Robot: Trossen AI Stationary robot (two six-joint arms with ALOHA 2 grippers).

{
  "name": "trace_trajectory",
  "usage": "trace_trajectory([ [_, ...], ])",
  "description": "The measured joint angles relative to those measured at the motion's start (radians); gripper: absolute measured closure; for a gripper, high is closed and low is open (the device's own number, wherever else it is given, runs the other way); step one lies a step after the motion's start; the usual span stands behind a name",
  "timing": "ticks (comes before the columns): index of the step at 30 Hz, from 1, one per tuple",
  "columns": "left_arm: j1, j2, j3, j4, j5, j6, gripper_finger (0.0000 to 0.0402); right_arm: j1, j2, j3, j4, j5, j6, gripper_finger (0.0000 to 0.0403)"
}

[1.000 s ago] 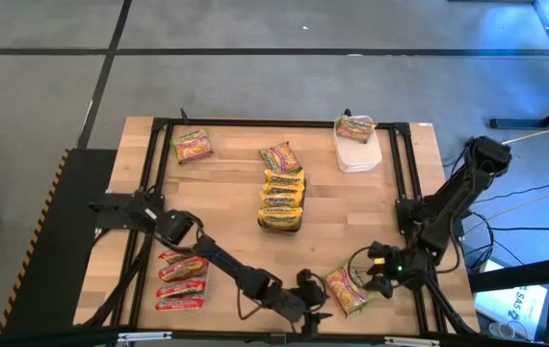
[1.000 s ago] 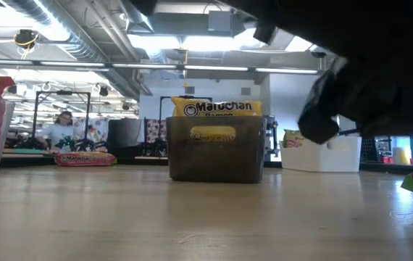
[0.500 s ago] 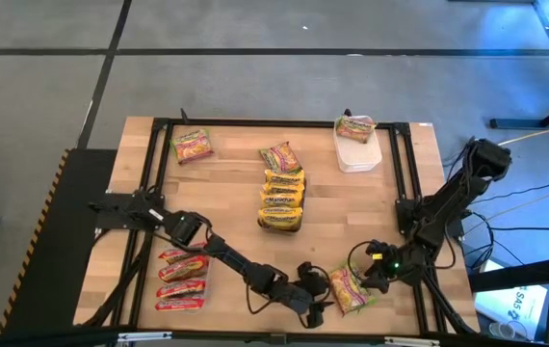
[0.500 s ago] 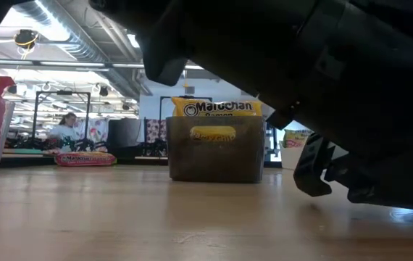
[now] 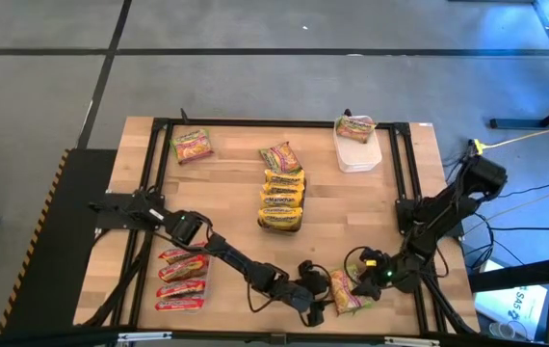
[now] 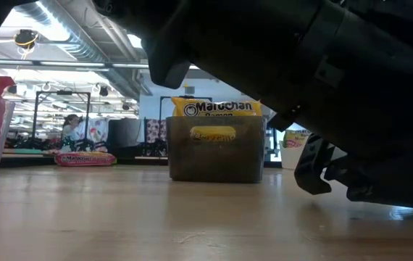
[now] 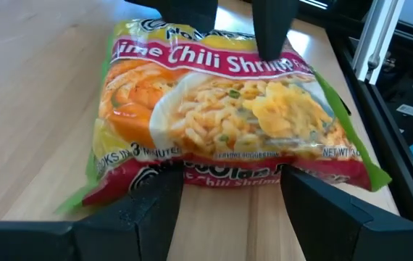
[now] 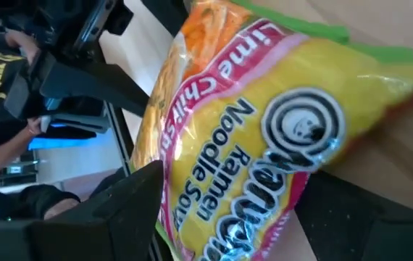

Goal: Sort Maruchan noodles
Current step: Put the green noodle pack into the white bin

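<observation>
A green-and-pink packet of Maruchan noodles (image 5: 345,290) lies flat on the table near its front edge, right of the middle. My left gripper (image 5: 321,293) is open at the packet's left end, with that edge (image 7: 221,177) between its fingertips. My right gripper (image 5: 369,276) is open at the opposite end, rolled onto its side. In the right wrist view the packet (image 8: 264,123) fills the gap between its fingers. In the left wrist view one right finger (image 7: 274,29) stands over the packet's far edge. My left gripper comes in low and slanting down from the table's left. The packet's near edge (image 7: 156,181) lies at its fingertips, and I cannot tell whether they touch it. My right gripper has the packet's other end (image 8: 214,217) between its spread fingers, and I cannot tell whether they touch it.
A dark tray (image 5: 281,200) of yellow packets stands mid-table, with a green packet (image 5: 279,156) behind it. A white tray (image 5: 359,154) holding a green packet is at the back right. Red packets (image 5: 180,281) lie at the front left. One packet (image 5: 192,145) lies at the far left.
My left gripper has come down and toward the table's back, up to the packet's left end. My right gripper has sunk toward the table, tipped and rolled, and closed in on the packet's right end. In the low view an arm now fills the upper right.
</observation>
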Motion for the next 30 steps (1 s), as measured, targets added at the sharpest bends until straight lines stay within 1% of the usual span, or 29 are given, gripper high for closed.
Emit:
trace_trajectory([
  [6, 0.000, 0.000, 0.000, 0.000, -0.002, 0.001, 0.0170, -0.009, 0.045, 0.054, -0.009, 0.037, -0.055, 0.0116],
  [11, -0.005, 0.000, 0.000, 0.001, -0.003, 0.006, 0.0170, -0.010, 0.045, 0.089, 0.004, 0.125, -0.087, 0.0116],
  [15, -0.013, 0.003, -0.001, 0.022, -0.009, 0.031, 0.0170, -0.010, 0.045, 0.116, -0.001, 0.132, -0.129, 0.0116],
  [20, -0.012, 0.004, -0.003, 0.048, -0.016, 0.030, 0.0170, -0.011, 0.055, 0.149, -0.064, 0.129, -0.125, 0.0116],
  [23, -0.011, 0.004, -0.003, 0.052, -0.014, 0.029, 0.0170, -0.013, 0.076, 0.164, -0.069, 0.134, -0.125, 0.0120],
  [26, -0.011, 0.004, -0.003, 0.052, -0.011, 0.028, 0.0170, -0.018, 0.091, 0.174, -0.074, 0.137, -0.133, 0.0147],
  [30, -0.019, 0.004, -0.003, 0.045, -0.011, 0.050, 0.0170, -0.018, 0.092, 0.178, -0.078, 0.137, -0.182, 0.0214],
])
